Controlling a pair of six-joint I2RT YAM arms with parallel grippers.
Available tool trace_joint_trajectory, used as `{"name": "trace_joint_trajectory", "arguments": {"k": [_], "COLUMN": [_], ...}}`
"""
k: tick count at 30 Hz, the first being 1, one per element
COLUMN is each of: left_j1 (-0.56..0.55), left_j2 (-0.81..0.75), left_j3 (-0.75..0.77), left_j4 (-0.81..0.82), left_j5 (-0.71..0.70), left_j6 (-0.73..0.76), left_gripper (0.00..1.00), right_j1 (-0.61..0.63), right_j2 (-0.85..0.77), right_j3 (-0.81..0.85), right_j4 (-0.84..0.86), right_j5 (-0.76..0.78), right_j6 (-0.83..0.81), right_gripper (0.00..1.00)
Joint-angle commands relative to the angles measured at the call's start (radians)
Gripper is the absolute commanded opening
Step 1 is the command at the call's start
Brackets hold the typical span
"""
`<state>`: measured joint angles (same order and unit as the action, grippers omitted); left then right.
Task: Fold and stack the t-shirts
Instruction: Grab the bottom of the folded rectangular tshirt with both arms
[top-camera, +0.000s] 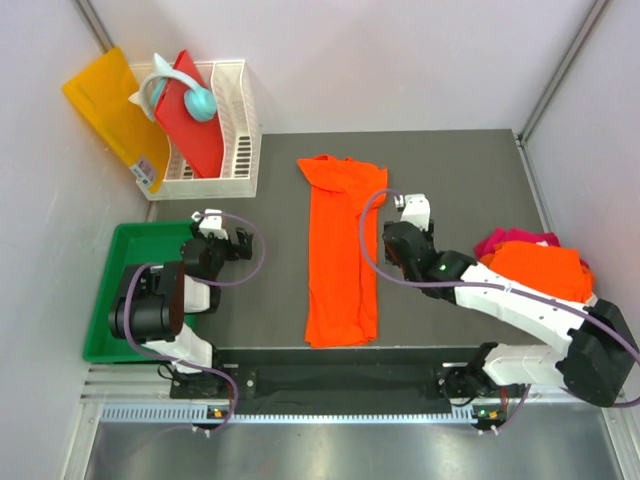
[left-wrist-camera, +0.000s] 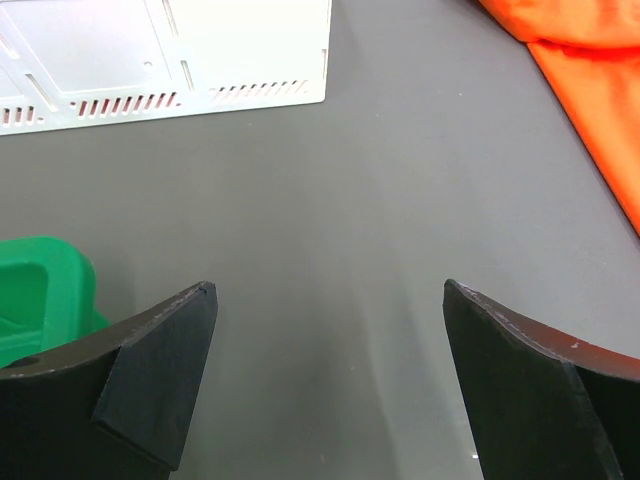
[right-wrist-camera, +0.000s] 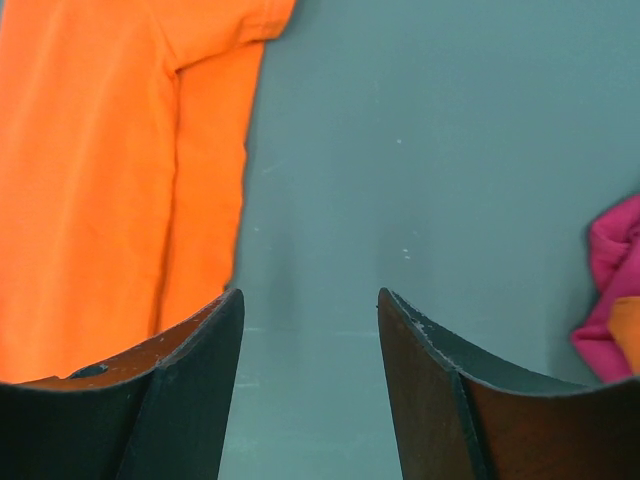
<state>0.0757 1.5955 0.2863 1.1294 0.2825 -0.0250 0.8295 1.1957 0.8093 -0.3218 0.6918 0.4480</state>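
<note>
The orange t-shirt (top-camera: 340, 255) is laid at the centre of the table (top-camera: 450, 180), long axis 12 to 6 o'clock, collar toward 12. Other t-shirts (top-camera: 530, 262) are heaped at 3 o'clock. The left gripper (left-wrist-camera: 330, 295), at 9 o'clock, and the right gripper (right-wrist-camera: 310, 297), beside the shirt, are held apart, empty.

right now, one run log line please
orange t-shirt: long folded strip, centre | left pincer: open, empty | right pincer: open, empty, beside it | shirt pile: far right

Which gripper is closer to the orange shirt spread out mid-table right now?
Right. The right gripper hangs open just off the orange shirt's right edge. The left gripper, also open, sits farther off on the shirt's left, by the green tray.
</note>
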Motion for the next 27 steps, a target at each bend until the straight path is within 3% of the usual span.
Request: {"name": "trace_joint_trajectory", "arguments": {"k": [1,5,8,10,11,12,14,16,17,18,19,21,24,27], "left_j1": [-0.008,-0.034,-0.071,-0.151,-0.177,-0.210,-0.322,-0.413,-0.428,-0.436,-0.444,-0.455,-0.505,-0.545], "left_j2": [0.003,-0.003,-0.025,-0.101,-0.115,-0.120,-0.123,-0.131,-0.131,-0.124,-0.105,-0.083,-0.112,-0.247], "left_j3": [0.010,0.001,0.026,0.080,0.176,0.213,0.289,0.364,0.476,0.543,0.653,0.695,0.659,0.564], "left_j4": [0.055,0.058,-0.002,-0.148,-0.356,-0.396,-0.459,-0.622,-0.737,-1.037,-1.176,-1.348,-1.390,-1.382], "left_j5": [-0.028,-0.074,-0.370,-0.488,-0.521,-0.624,-0.699,-0.820,-0.842,-0.836,-0.782,-0.729,-0.718,-0.795], "left_j6": [0.002,0.013,-0.022,-0.001,0.005,0.061,0.123,0.084,0.026,-0.172,-0.249,-0.303,-0.345,-0.412], "left_gripper": [0.99,0.99,0.99,0.99,0.99,0.99,0.99,0.99,0.99,0.99,0.99,0.99,0.99,0.99], "right_j1": [-0.030,-0.053,-0.058,-0.058,-0.058,-0.058,-0.059,-0.059,-0.058,-0.058,-0.059,-0.059,-0.061,-0.058], "right_j2": [-0.022,-0.038,-0.025,-0.019,-0.016,-0.016,-0.019,-0.024,-0.037,-0.047,-0.054,-0.084,-0.105,-0.111], "right_j3": [0.076,0.047,0.036,0.048,0.053,0.054,0.059,0.060,0.053,0.047,0.038,0.008,-0.016,-0.028], "right_j4": [-0.039,-0.017,-0.007,-0.006,-0.005,-0.005,-0.002,-0.005,-0.005,-0.003,-0.002,0.006,0.012,0.010], "right_j5": [0.023,-0.006,-0.028,-0.028,-0.026,-0.023,-0.025,-0.025,-0.023,-0.023,-0.020,-0.020,-0.018,-0.018], "right_j6": [-0.066,-0.057,-0.042,-0.037,-0.037,-0.041,-0.043,-0.039,-0.035,-0.028,-0.025,-0.015,-0.003,0.008], "right_gripper": [0.57,0.57,0.57,0.56,0.57,0.57,0.57,0.57,0.56,0.57,0.57,0.57,0.57,0.57]}}
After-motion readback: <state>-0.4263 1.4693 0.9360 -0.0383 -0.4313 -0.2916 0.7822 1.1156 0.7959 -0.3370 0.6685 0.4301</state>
